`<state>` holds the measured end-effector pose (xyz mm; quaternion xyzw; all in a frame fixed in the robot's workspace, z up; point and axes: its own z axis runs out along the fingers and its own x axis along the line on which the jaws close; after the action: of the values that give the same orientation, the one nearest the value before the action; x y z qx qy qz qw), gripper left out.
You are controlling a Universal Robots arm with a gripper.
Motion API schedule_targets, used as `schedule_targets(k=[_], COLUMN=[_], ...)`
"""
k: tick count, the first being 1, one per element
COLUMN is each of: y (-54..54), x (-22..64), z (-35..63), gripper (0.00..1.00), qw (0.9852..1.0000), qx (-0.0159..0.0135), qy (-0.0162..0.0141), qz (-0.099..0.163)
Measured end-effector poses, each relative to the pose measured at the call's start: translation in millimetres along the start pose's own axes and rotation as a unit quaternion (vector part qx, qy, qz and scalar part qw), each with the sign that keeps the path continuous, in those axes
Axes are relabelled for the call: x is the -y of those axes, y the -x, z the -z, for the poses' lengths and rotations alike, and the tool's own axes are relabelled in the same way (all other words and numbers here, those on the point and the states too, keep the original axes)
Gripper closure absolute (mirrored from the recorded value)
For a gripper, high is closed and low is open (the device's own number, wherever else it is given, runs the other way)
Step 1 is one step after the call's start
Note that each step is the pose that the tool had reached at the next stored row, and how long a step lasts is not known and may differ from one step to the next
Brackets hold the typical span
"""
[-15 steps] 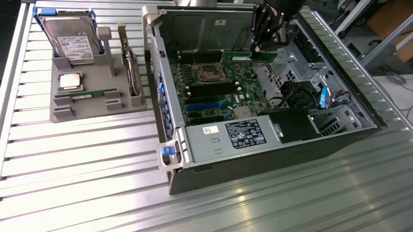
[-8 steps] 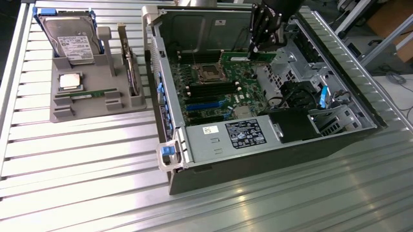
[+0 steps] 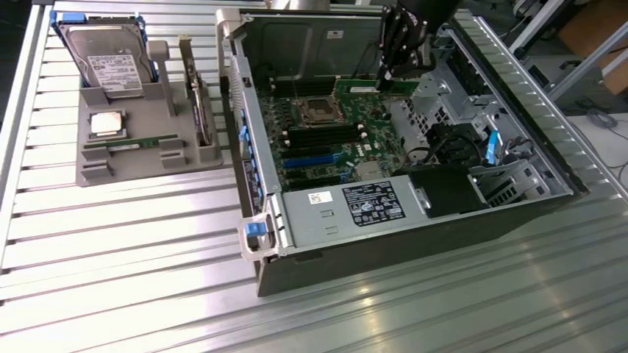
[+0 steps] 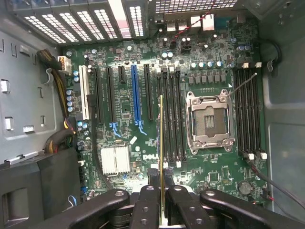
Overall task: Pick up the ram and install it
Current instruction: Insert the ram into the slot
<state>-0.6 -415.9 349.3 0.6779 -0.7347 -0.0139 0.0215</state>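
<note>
The gripper (image 3: 393,68) (image 4: 162,183) is clamped on the ram (image 3: 365,88) (image 4: 162,138), its black fingers (image 4: 147,200) pinching the stick from both sides. In the wrist view the stick is seen edge-on as a thin line reaching out from between them. It hangs inside the open computer case (image 3: 510,220), over the far end of the motherboard (image 3: 324,140) (image 4: 124,124). It runs parallel to the bank of black memory slots (image 4: 172,114) that lies between the blue expansion slot (image 4: 136,95) and the empty CPU socket (image 3: 319,110) (image 4: 209,121). I cannot tell whether its lower edge already touches a slot. A second bank of memory slots (image 4: 248,114) lies on the other side of the socket, and a small finned heatsink (image 4: 114,160) sits near the expansion slots. At the near end of the case lies the power supply (image 3: 343,209) with its white label. The case rests on a slatted metal table (image 3: 147,250). Well apart from it, at the exterior view's left, a grey tray (image 3: 147,165) holds a second ram stick (image 3: 132,143) lying flat near its front. Just beyond that stick is a square silver CPU chip (image 3: 106,123), and a hard drive (image 3: 110,59) stands propped at the far end.
</note>
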Motion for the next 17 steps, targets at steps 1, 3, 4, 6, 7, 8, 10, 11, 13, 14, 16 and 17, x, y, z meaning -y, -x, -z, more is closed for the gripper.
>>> schedule_targets(k=[1,3,4,6,7,8,10,11,13,14,16,17], y=[0.0,0.1,0.0,0.0,0.0,0.0,-0.1,-0.1,-0.2,-0.3,-0.3,-0.4], x=[-0.1,-0.3,-0.4,-1.0,-1.2,-1.5,-2.2,-2.8,-4.1,-4.7,-5.6,-6.0], z=[-0.2,-0.4,-0.6,-1.1,-1.4,-1.6,-2.2,-2.7,-3.5,-3.9,-4.6,-4.8], gripper=[0.86,0.86,0.86,0.86,0.86,0.86,0.86,0.86,0.86,0.86,0.86,0.86], qw=[1.0000,1.0000,1.0000,1.0000,1.0000,1.0000,1.0000,1.0000,1.0000,1.0000,1.0000,1.0000], qx=[0.0000,-0.0001,0.0000,0.0001,0.0000,0.0001,0.0001,0.0001,0.0001,0.0001,0.0001,0.0001], qy=[0.0000,0.0000,0.0000,0.0000,0.0000,0.0000,0.0000,0.0000,0.0000,0.0000,0.0000,0.0000], qz=[0.000,0.000,0.000,0.000,0.000,-0.001,-0.001,-0.001,-0.001,-0.001,-0.001,-0.001])
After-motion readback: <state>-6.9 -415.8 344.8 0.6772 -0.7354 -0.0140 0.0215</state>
